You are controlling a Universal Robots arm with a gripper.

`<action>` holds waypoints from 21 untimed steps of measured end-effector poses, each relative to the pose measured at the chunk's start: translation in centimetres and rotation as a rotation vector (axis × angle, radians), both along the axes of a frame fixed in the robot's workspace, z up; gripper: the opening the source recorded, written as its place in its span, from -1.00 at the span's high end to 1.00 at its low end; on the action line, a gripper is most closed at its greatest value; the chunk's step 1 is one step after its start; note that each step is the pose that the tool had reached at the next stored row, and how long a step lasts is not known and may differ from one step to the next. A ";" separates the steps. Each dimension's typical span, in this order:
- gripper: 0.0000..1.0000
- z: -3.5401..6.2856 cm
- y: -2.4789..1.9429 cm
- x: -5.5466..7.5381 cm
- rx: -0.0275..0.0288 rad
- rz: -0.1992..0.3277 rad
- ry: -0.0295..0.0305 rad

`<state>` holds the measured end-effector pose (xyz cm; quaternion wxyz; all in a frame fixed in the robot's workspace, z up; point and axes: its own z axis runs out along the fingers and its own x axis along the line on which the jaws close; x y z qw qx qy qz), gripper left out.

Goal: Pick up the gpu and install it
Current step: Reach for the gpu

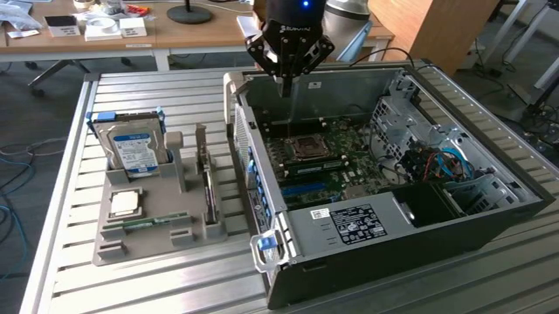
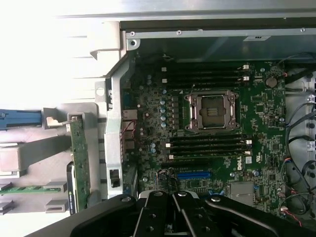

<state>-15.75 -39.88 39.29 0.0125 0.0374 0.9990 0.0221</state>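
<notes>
The gpu stands on its edge in a slot of the grey holder tray, its pale bracket end pointing up at the far side. In the wrist view the gpu shows as a thin green-edged card beside the case wall. My gripper hangs above the far end of the open computer case, over the motherboard, well to the exterior view's right of the card. Its fingers are shut together with nothing between them.
A silver blue-labelled hard drive stands upright in the tray, with a CPU and a green memory stick lying in front. The motherboard has a blue slot. Cables fill the case's right side.
</notes>
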 end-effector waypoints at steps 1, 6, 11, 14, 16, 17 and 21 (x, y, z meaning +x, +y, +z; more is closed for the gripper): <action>0.79 0.00 0.00 0.0 0.0000 0.000 0.0001; 0.79 0.00 0.00 -0.1 0.0001 0.000 0.0001; 0.79 0.00 0.00 -0.1 0.0000 0.000 0.0000; 0.79 0.00 0.00 -0.2 0.0000 0.000 0.0000; 0.79 0.00 0.00 -0.3 0.0000 0.000 0.0001; 0.79 0.01 0.00 -0.4 -0.0001 0.000 0.0001; 0.79 0.00 0.00 -0.8 0.0000 0.000 0.0000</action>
